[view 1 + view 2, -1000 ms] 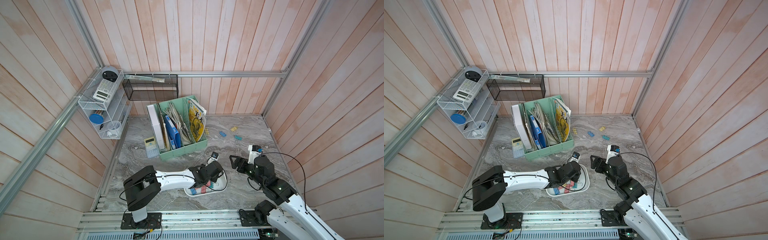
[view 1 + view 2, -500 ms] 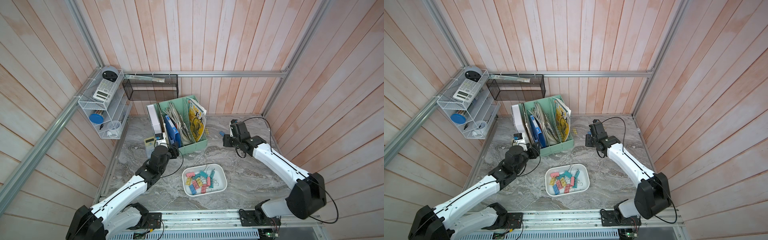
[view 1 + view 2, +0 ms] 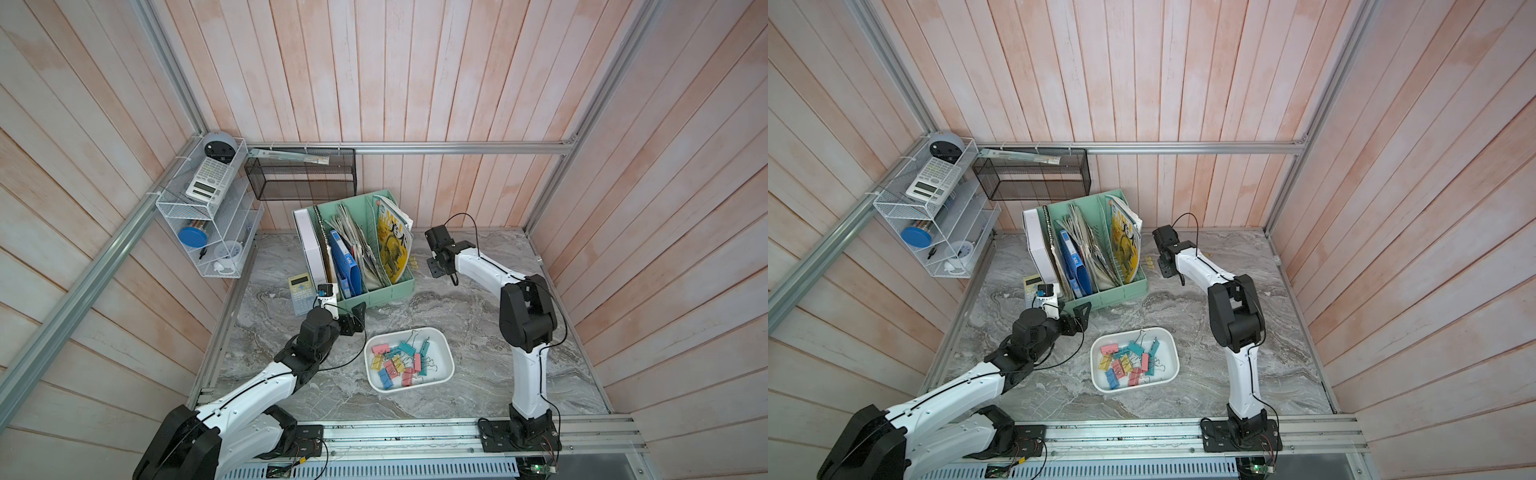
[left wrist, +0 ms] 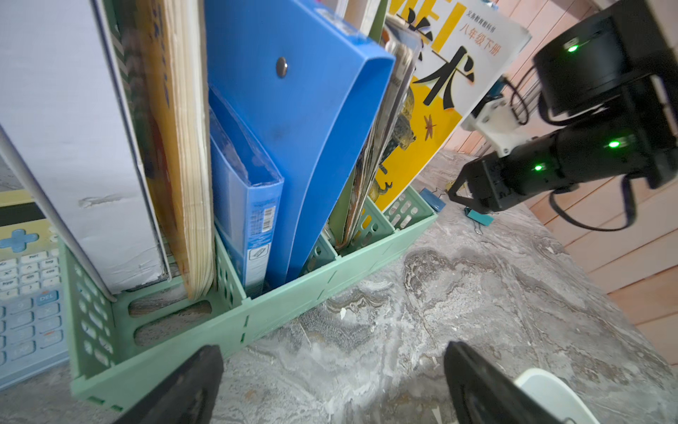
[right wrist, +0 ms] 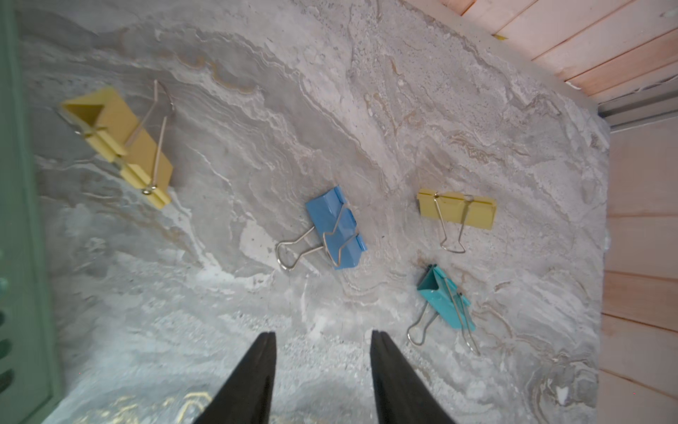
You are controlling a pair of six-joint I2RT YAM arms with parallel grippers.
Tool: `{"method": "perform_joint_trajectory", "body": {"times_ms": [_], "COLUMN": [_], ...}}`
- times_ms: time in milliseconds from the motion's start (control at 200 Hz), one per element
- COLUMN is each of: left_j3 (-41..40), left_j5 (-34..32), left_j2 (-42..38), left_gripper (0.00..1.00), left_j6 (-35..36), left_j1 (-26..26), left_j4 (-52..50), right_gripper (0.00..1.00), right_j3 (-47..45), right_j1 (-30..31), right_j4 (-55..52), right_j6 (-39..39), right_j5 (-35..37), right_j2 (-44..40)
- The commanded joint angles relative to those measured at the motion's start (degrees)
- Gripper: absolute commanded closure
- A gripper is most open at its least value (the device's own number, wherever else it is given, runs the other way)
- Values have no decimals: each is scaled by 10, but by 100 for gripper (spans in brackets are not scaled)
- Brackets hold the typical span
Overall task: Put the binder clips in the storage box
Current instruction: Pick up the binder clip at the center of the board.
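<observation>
The storage box (image 3: 447, 353) (image 3: 1173, 353), a shallow white tray, sits on the marble table near the front and holds several pastel binder clips (image 3: 398, 363) (image 3: 1124, 363). Several more clips lie loose at the back, among them a blue one (image 5: 337, 227), a teal one (image 5: 445, 297) and a yellow one (image 5: 458, 211). My right gripper (image 5: 323, 334) (image 3: 436, 268) hangs over them, open and empty, its tips short of the blue clip. My left gripper (image 4: 332, 367) (image 3: 357, 318) is wide open and empty at the front of the file organizer, left of the box.
A mint green file organizer (image 3: 374, 286) full of books and folders stands mid-table, with a calculator (image 3: 300, 293) to its left. A black mesh basket (image 3: 301, 178) and a white wire shelf (image 3: 199, 208) hang on the walls. Wooden walls close in three sides.
My left gripper opened over the box and drew back to the organizer's front. My right arm swung from the front to the back over the loose clips, its jaws narrowing.
</observation>
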Motion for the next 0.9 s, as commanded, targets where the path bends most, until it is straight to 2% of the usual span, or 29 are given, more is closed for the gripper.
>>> {"method": "perform_joint_trajectory", "body": {"times_ms": [0,200,355,505,675,780,895], "left_j3": [-1,1,1,-2,-1,-2,-8], "left_j5": [10,12,7,10,10,9,16], "left_j2": [-10,-7,-7,-6,-4,-8,-13], "left_gripper": [0,0,0,0,0,0,0], "left_j6": [11,9,10,9,11,12,11], "left_j1": [0,0,0,1,0,0,0], "left_j4": [20,20,20,25,26,27,36], "right_gripper": [56,61,73,79,93,97,100], "right_j3": [42,104,147,155,138,116,44], "right_j1": [-4,-9,-11,-11,-11,-11,-12], "right_j4": [-32,-42,-68,-73,-74,-91,-82], "right_j6": [-37,-51,-51,-57,-51,-33,-7], "right_j5": [32,31,31,37,40,48,51], "right_j2": [33,90,125,133,116,91,31]}}
